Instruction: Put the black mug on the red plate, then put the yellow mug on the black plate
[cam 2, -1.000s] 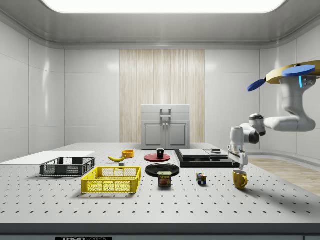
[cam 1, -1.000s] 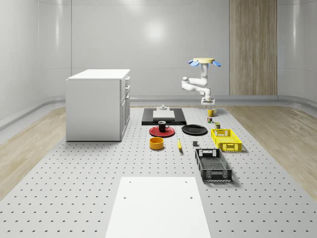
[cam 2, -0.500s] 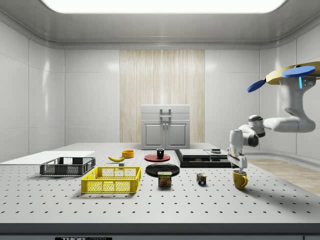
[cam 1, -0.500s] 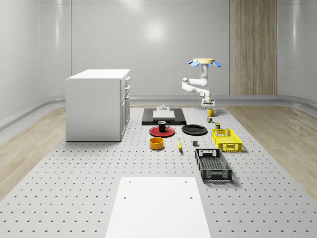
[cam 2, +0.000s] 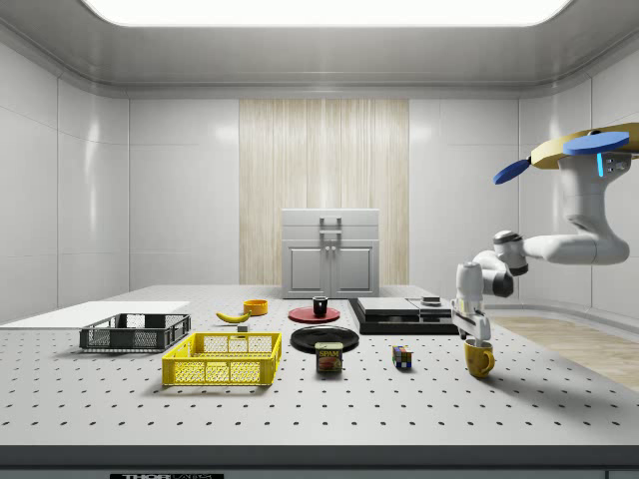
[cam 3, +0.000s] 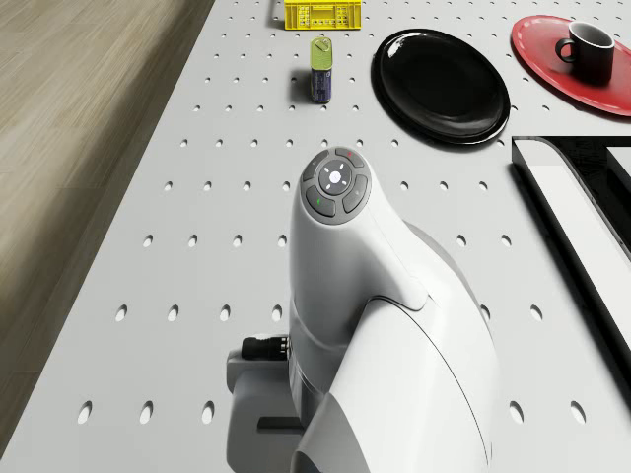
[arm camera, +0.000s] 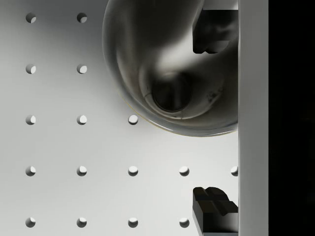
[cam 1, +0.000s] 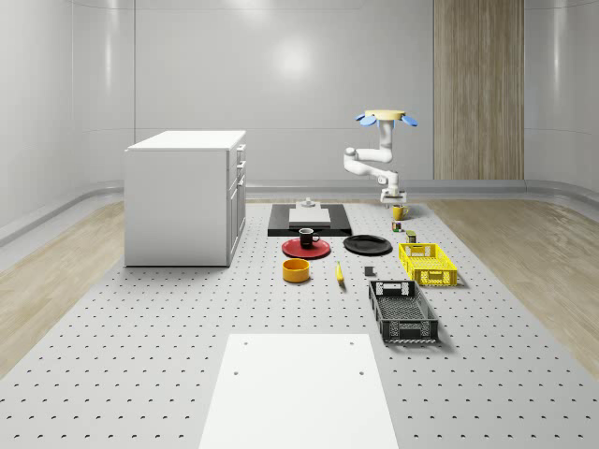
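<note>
The yellow mug (cam 2: 479, 358) stands upright on the perforated table at the side view's right, also visible as yellow mug (cam 1: 399, 212). My gripper (cam 2: 471, 330) hangs just above its rim. In the wrist view the gripper (arm camera: 212, 120) is open: one fingertip (arm camera: 211, 32) lies over the mug's mouth (arm camera: 172, 73), the other outside the wall. The black mug (cam 1: 306, 238) sits on the red plate (cam 1: 292, 249). Beside it lies the black plate (cam 1: 367, 245), bare. The drone (cam 1: 385, 118) hovers above the table's far end.
A can (cam 3: 320, 69) and a small cube (cam 2: 402, 356) stand between the yellow mug and the black plate. Yellow crate (cam 1: 428, 263), black crate (cam 1: 402, 311), yellow bowl (cam 1: 297, 270) and banana (cam 1: 339, 272) lie nearer. A black slab (cam 1: 310, 220) and white cabinet (cam 1: 187, 196) stand beyond.
The arm has lowered the gripper slightly toward the yellow mug, from already just above its rim. The drone has held about the same place. The mugs and plates have not moved.
</note>
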